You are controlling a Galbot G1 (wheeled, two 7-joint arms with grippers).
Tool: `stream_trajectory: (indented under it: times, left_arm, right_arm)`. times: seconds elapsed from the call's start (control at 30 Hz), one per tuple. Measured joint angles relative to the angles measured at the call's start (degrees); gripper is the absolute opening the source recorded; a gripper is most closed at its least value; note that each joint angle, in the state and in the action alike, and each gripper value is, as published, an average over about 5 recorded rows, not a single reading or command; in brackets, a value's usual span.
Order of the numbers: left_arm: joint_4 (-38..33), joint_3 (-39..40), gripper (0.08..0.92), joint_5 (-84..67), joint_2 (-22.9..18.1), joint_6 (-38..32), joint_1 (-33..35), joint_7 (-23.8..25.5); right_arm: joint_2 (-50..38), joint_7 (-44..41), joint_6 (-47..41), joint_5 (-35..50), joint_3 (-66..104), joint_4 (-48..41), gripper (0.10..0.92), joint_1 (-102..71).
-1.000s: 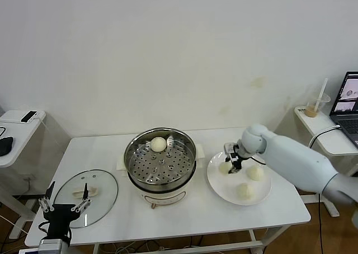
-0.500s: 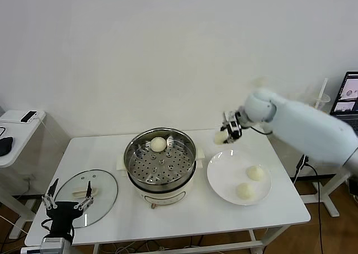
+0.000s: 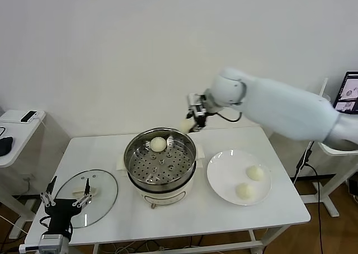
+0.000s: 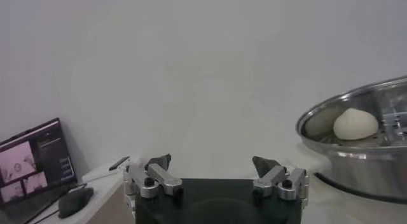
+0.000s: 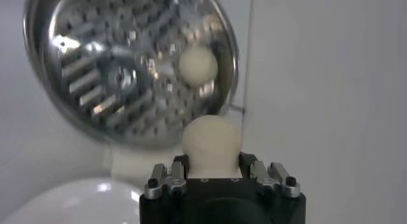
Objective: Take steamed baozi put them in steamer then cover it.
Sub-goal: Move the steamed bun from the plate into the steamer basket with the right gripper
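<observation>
carried bun: one bun (image 3: 185, 125) (image 5: 212, 142) sits clenched in the fingers of the right gripper (image 3: 194, 120) (image 5: 213, 174), up in the air near the far right rim of the steamer (image 3: 160, 156) (image 5: 127, 60), not yet over the middle of the tray
bun in steamer: one bun (image 3: 159, 144) (image 4: 355, 124) (image 5: 198, 64) lies on the perforated tray, toward the far side
buns waiting: two buns (image 3: 255, 173) (image 3: 244, 191) rest on the white plate (image 3: 224, 173), just right of the steamer on the desk (image 3: 263, 209)
lid: the glass lid (image 3: 106, 193) lies flat on the desk, left of the steamer and apart from it
left gripper: the left gripper (image 3: 65, 201) (image 4: 216, 171) is held well up in front of the near edge of the lid with fingers spread, grasping nothing
step in hand: by my reading, carrying the second bun across to the steamer
next move: it likely calls for moving in over a bare patch of the tray, clear of the bun already there, lowering, then letting go; two more trips and the lid come after
</observation>
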Motion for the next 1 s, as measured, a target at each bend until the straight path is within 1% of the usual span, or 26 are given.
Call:
stream_trajectory:
  times: [0.23, 0.5, 0.77, 1.0]
  left_arm:
    - [-0.48, -0.70, 0.823, -0.06, -0.27, 0.09, -0.15, 0.05]
    - [-1.34, -1.10, 0.823, -0.19, -0.92, -0.01, 0.31, 0.05]
    - [-1.59, -1.58, 0.823, -0.48, -0.90, -0.05, 0.28, 0.05]
    - [-1.55, -1.59, 0.823, -0.61, -0.88, -0.06, 0.21, 0.07]
  right_arm:
    - [8.77, 3.30, -3.38, 4.30, -1.89, -3.26, 0.509, -1.47]
    - [16.79, 5.95, -6.08, 6.18, -2.98, -8.98, 0.509, -5.29]
    - [21.78, 7.50, -7.50, 6.39, -3.25, -13.97, 0.509, -8.58]
    - [23.83, 7.86, -8.62, 6.34, -3.65, -16.18, 0.513, -9.97]
